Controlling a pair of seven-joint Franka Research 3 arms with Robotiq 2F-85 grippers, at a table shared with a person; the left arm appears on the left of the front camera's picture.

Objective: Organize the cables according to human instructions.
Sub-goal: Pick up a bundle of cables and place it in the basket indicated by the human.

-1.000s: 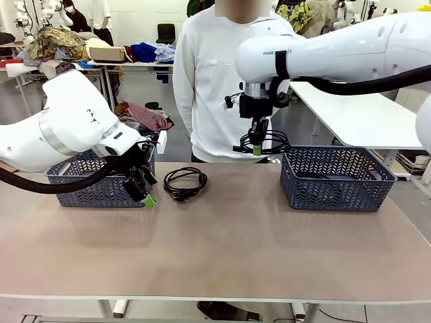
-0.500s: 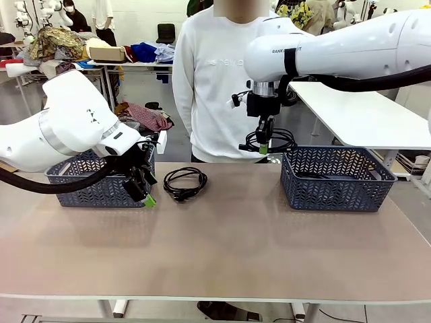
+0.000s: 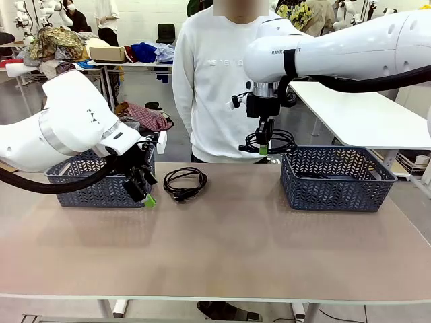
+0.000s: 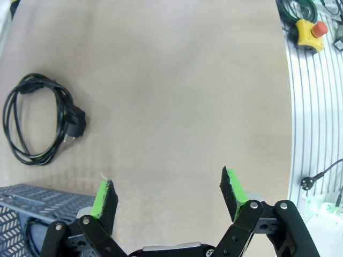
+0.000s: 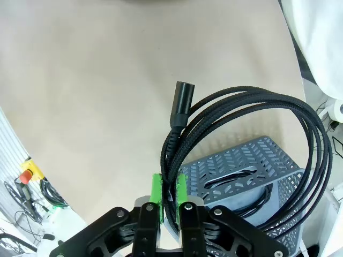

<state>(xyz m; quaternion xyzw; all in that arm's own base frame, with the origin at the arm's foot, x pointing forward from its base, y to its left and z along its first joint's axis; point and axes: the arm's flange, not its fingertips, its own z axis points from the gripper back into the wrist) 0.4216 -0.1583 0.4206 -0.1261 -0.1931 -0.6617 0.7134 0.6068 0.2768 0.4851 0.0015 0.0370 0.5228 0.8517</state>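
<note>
Grey-blue plastic left basket point(image 3: 87, 190) is being left alone, with the left gripper point(image 4: 166, 182) parked just beside it, jaws being kept wide apart on nothing. The loose coiled black power cable point(image 3: 184, 182) is lying flat on the beige table point(image 3: 236, 249), long axis roughly left-right, plug at the near edge. The right gripper point(image 5: 168, 179) is being kept clamped on a few strands of the braided black coiled cable point(image 5: 214, 119), up in the air just left of the grey-blue right basket point(image 3: 337, 180). Its barrel plug point(image 5: 182, 101) is pointing sideways to the left of the fingertips, with the loop fanning out toward that basket. Risks: strands being pinched thinly, so slipping or uncoiling is likely. If released here, the coil is probably being dropped across the rim or outside it.
</note>
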